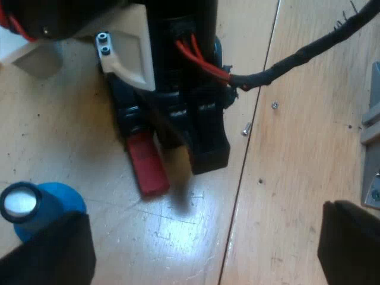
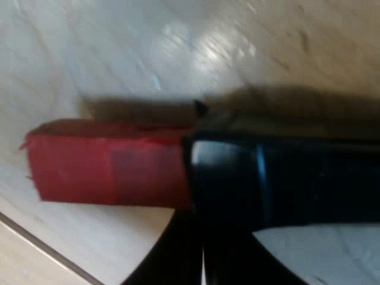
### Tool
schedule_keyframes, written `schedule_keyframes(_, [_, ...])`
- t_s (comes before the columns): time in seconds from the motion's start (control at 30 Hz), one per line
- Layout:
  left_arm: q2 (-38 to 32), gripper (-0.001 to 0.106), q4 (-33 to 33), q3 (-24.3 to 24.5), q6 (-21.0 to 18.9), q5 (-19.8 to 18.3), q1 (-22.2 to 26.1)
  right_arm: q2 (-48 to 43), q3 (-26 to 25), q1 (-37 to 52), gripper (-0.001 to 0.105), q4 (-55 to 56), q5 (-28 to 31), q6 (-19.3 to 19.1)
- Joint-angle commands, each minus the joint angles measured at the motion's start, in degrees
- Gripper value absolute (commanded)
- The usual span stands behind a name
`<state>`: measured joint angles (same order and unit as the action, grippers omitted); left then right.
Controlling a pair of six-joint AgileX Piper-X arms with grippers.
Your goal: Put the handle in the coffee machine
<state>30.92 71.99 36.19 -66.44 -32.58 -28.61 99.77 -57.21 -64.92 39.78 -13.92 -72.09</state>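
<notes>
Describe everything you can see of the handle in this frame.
The handle is a glossy black bar ending in a flat red tip with rough edges, plastic by the look. It is held, low over the wooden table, and casts a shadow on it; whether it rests on the wood is unclear. The right gripper is down at its dark part, holding it. A blue tamper stands nearby, apart from it.
</notes>
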Motion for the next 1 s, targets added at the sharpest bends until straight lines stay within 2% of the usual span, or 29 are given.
schedule_keyframes(0.03, [-0.2, 0.078, 0.4, 0.1, 0.3, -0.4, 0.2, -0.5, -0.6, 0.1, 0.000, -0.3, 0.0, 0.6])
schedule_keyframes(0.3, [-0.2, 0.078, -0.2, 0.1, 1.1, -0.7, 0.2, -2.7, -0.6, -0.5, 0.000, 4.0, 0.2, 1.7])
schedule_keyframes(0.53, [-0.2, 0.078, -0.1, 0.1, 1.1, -0.7, 0.2, -11.2, -0.6, -1.6, 0.000, 15.8, 9.2, 1.0])
schedule_keyframes(0.7, [-0.2, 0.081, 0.5, 1.6, -1.3, -0.5, 0.2, -18.3, 0.0, -1.6, 0.000, 19.8, 20.9, -1.6])
schedule_keyframes(0.8, [-0.2, 0.083, 0.1, 2.6, -1.6, -0.5, 0.2, -21.4, 1.0, -1.3, 0.000, 19.3, 22.6, -1.7])
schedule_keyframes(0.87, [-0.2, 0.083, 0.1, 3.0, -2.2, -0.7, 0.2, -23.0, 1.6, -1.3, 0.005, 19.3, 22.8, -1.7])
schedule_keyframes(0.93, [-0.2, 0.083, -0.2, 3.1, -3.8, -0.7, 0.2, -24.2, 2.3, -1.3, 0.017, 19.3, 23.0, -1.7])
schedule_keyframes(0.97, [-0.2, 0.083, -0.2, 3.1, -4.7, -0.7, 0.2, -24.8, 2.6, -1.3, 0.027, 19.3, 23.0, -1.7])
schedule_keyframes(1.0, [-0.2, 0.083, -0.3, 3.1, -4.8, -0.7, 0.2, -25.0, 2.7, -1.3, 0.030, 19.3, 23.0, -1.5])
